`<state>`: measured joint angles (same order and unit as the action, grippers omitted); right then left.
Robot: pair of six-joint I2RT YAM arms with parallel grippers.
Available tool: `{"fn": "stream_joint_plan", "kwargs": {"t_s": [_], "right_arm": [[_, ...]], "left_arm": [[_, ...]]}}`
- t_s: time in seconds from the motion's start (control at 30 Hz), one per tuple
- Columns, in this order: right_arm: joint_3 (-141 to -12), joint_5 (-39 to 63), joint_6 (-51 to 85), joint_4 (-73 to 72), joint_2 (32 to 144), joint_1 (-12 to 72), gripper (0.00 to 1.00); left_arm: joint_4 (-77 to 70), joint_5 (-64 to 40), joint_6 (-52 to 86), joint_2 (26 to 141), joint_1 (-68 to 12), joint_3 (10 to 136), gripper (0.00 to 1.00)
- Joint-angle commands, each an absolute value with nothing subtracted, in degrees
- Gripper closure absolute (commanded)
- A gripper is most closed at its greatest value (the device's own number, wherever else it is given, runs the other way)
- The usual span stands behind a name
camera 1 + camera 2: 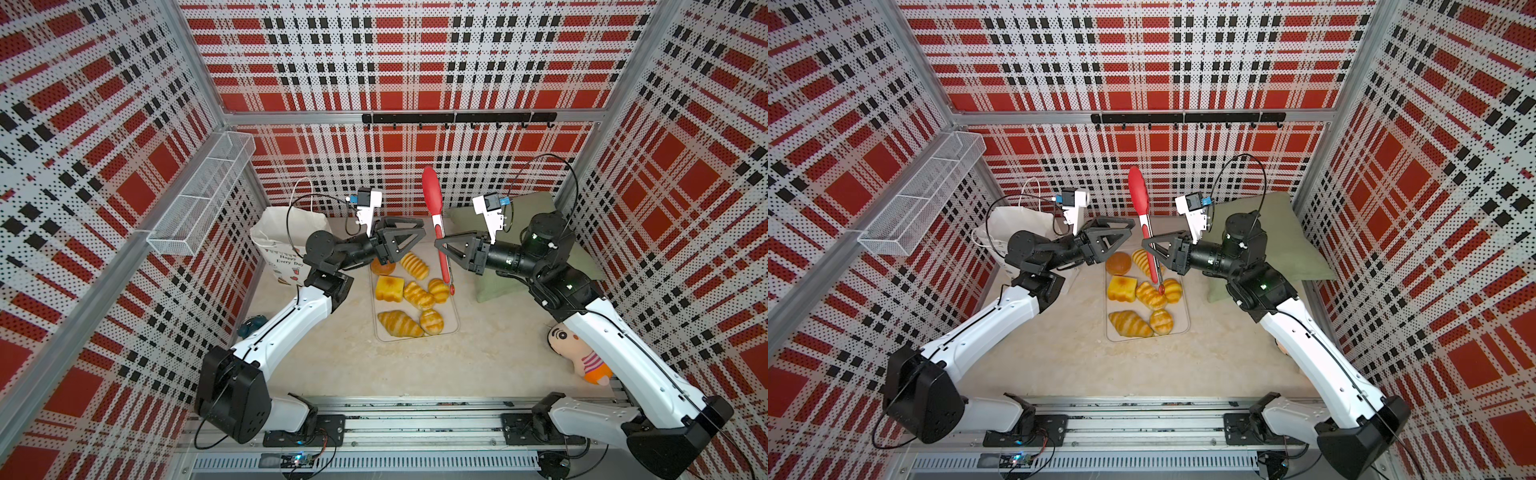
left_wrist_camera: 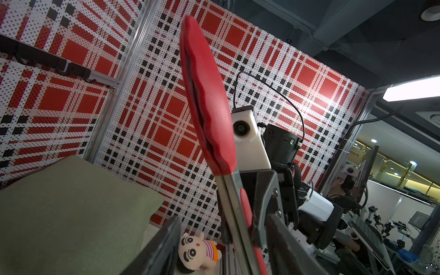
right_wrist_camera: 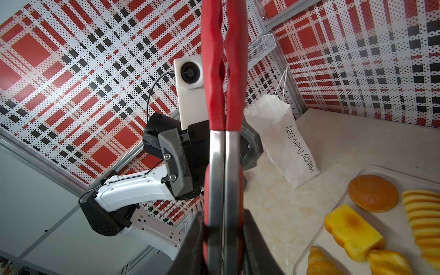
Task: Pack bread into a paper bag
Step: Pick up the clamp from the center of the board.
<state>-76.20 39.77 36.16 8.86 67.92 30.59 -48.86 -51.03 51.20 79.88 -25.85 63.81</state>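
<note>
Several golden-brown bread pieces lie on a clear tray (image 1: 415, 337): a round bun (image 1: 382, 268), a ridged loaf (image 1: 414, 266), a square toast (image 1: 389, 288) and a croissant (image 1: 399, 324) among them. The white paper bag (image 1: 282, 241) (image 3: 285, 133) stands upright at the back left, printed "Happy Every Day". My right gripper (image 1: 436, 243) (image 3: 222, 214) is shut on the metal shaft of red-tipped tongs (image 1: 432, 195) (image 2: 207, 102), holding them upright with the red tips up, over the tray's far end. My left gripper (image 1: 422, 230) (image 2: 222, 221) is open right beside the tongs, which show in the gap between its fingers.
A green cushion (image 1: 534, 203) (image 2: 71, 202) lies at the back right behind my right arm. A small doll (image 1: 582, 357) lies at the right by that arm's base. A wire basket (image 1: 203, 191) hangs on the left wall, a black hook rail (image 1: 457, 117) on the back wall.
</note>
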Motion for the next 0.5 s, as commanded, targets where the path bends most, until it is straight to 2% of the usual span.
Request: {"fn": "stream_joint_plan", "kwargs": {"t_s": [0.0,0.47], "right_arm": [[-74.74,40.77,37.62,5.04,67.42,30.48,1.00],[-75.72,41.76,39.23,1.58,71.16,34.07,0.99]], "left_arm": [[-50.26,-52.19,51.24,79.77,-25.95,65.01,0.39],[-52.01,-53.22,51.80,84.06,-26.44,68.64,0.38]]}}
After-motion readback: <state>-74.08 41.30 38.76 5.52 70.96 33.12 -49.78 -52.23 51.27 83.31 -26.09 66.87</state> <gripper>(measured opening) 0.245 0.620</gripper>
